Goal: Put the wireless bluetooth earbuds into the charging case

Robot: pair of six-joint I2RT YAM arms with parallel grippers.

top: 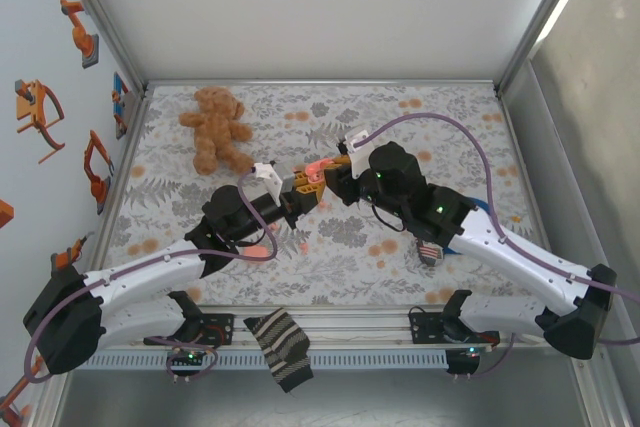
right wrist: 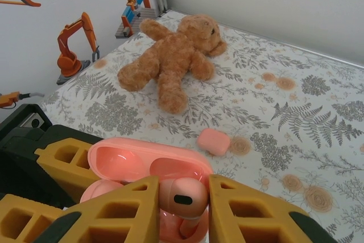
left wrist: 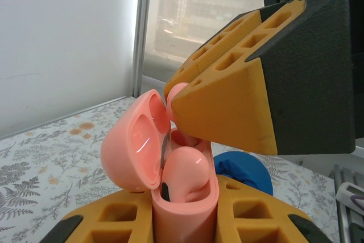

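The pink charging case stands upright between my left gripper's orange fingers, shut on it, with its lid swung open to the left. One salmon-pink earbud sits in the case. My right gripper is shut on a second earbud, held just above the open case; its stem points down into the case. In the left wrist view this bud peeks out from the right gripper's fingers at the lid's edge. From above, both grippers meet at the case mid-table.
A brown teddy bear lies at the back left on the floral cloth. A closed pink case lies on the cloth beyond the grippers. A striped sock hangs over the front rail. Walls enclose the table.
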